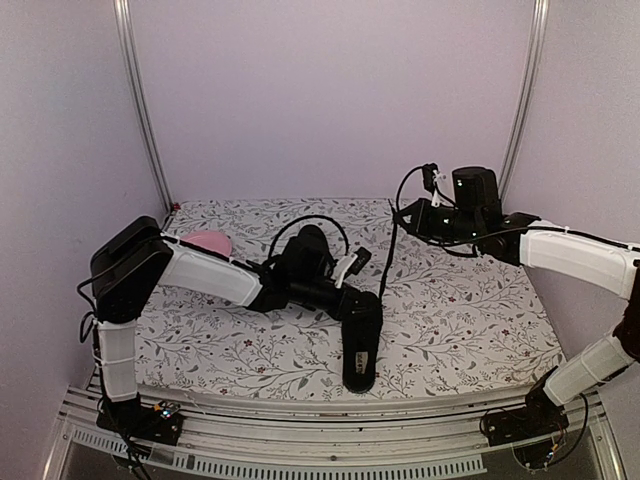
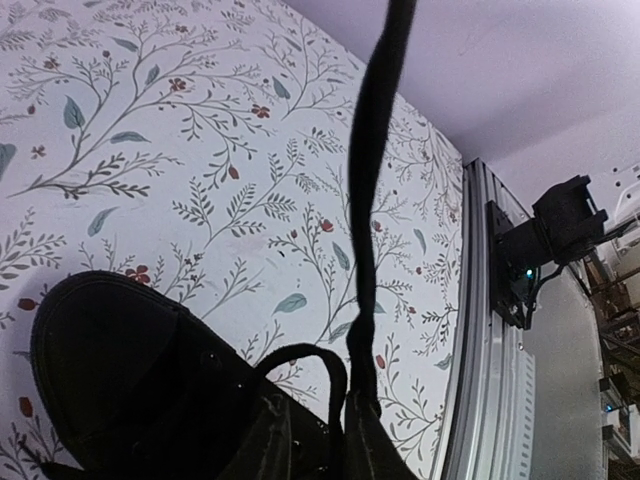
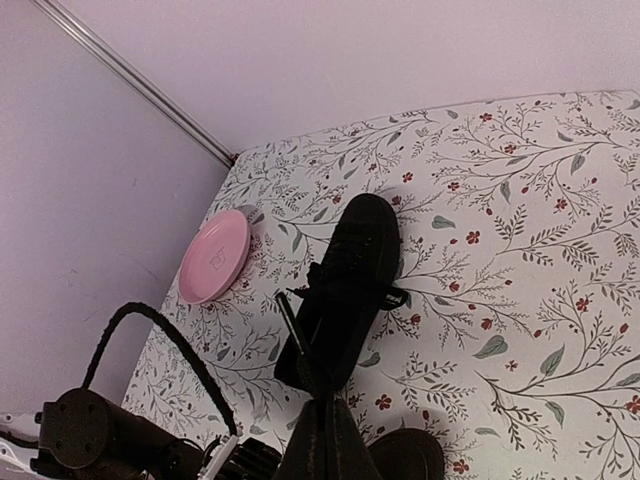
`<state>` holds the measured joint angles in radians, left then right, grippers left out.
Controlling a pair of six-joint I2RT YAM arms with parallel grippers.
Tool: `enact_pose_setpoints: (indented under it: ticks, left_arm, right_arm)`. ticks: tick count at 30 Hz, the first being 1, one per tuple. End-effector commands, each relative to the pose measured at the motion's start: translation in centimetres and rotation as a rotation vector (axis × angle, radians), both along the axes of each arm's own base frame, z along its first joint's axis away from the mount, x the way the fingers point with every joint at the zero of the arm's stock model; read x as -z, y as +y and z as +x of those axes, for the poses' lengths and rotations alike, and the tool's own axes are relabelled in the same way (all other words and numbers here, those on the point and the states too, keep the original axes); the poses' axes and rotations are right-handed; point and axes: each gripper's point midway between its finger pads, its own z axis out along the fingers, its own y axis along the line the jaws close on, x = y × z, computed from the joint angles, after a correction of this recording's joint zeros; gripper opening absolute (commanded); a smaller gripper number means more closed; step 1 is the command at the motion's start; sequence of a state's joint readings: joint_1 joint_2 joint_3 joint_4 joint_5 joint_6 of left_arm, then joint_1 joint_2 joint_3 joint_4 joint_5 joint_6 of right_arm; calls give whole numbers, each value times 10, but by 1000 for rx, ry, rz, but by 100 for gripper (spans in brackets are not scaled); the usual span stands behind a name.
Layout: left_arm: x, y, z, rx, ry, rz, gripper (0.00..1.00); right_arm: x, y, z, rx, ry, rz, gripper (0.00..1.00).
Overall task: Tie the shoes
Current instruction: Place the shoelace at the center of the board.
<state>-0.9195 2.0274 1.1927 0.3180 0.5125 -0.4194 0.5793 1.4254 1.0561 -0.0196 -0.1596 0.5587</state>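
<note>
One black shoe (image 1: 360, 345) lies near the front edge, toe toward the back wall; its toe fills the lower left of the left wrist view (image 2: 110, 370). My left gripper (image 1: 372, 298) sits at its lacing, partly open beside its thin black lace (image 2: 375, 150). The lace (image 1: 386, 250) runs taut up to my right gripper (image 1: 400, 215), which is shut on it (image 3: 328, 405); a short lace end (image 3: 295, 325) pokes past the fingertips. The second black shoe (image 3: 350, 275) lies flat further back, toe toward the back wall, mostly hidden behind my left arm in the top view.
A pink plate (image 3: 212, 258) lies at the back left near the wall corner, half hidden by my left arm in the top view (image 1: 207, 240). My left arm's cable loop (image 3: 150, 330) arches beside the far shoe. The metal front rail (image 2: 490, 380) runs close in front of the near shoe.
</note>
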Motion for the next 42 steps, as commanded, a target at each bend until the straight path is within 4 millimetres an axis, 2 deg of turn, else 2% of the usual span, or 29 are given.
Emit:
enact_pose_setpoints:
  ticks: [1,9,23,33,36,42]
  left_arm:
    - [0,-3,5,17,7,-27,21]
    - [-2,-2,2,31,39,-73,27]
    - [-9,5,-3,48,26,-95,58]
    - [10,12,-13,98,50,21,59]
    - [21,12,-17,124,71,74,53]
    - [17,6,-23,177,82,55,40]
  right_arm:
    - [-27,9,-1,-36,-67,37,2]
    - [-22,15,1,-51,-57,31,2]
    - [6,-4,12,72,-10,-66,2]
    - [4,-2,15,73,-15,-66,2]
    - [3,0,16,63,-18,-63,2]
    - [2,3,17,52,-22,-66,2]
